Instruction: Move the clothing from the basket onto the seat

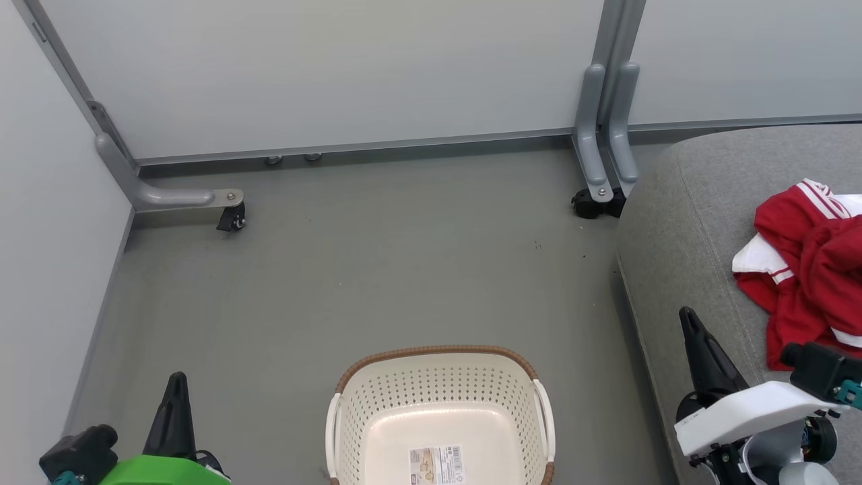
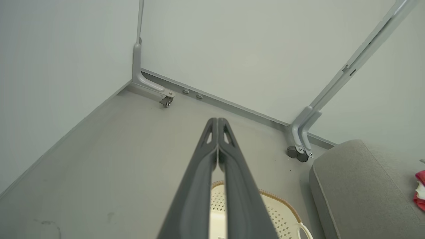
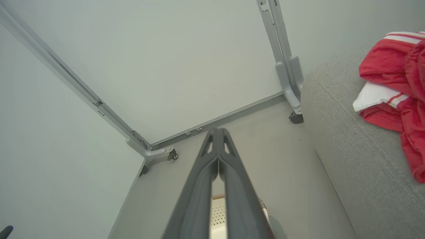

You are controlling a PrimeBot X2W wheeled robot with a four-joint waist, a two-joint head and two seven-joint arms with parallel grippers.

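The red clothing (image 1: 811, 263) with white panels lies crumpled on the grey seat (image 1: 693, 222) at the right; the right wrist view shows the clothing (image 3: 395, 83) on the seat (image 3: 345, 142) too. The cream basket (image 1: 441, 411) stands on the floor at bottom centre, with only its label sticker inside. My left gripper (image 1: 177, 380) is at the lower left, shut with its fingertips (image 2: 217, 124) together and nothing held. My right gripper (image 1: 688, 318) hovers by the seat's front edge, also shut and holding nothing, its tips (image 3: 217, 132) touching.
Pale partition walls enclose the grey floor (image 1: 377, 269). Their grey feet with castors stand at the back left (image 1: 229, 219) and back right (image 1: 596, 202) beside the seat's corner. Open floor lies between the basket and the walls.
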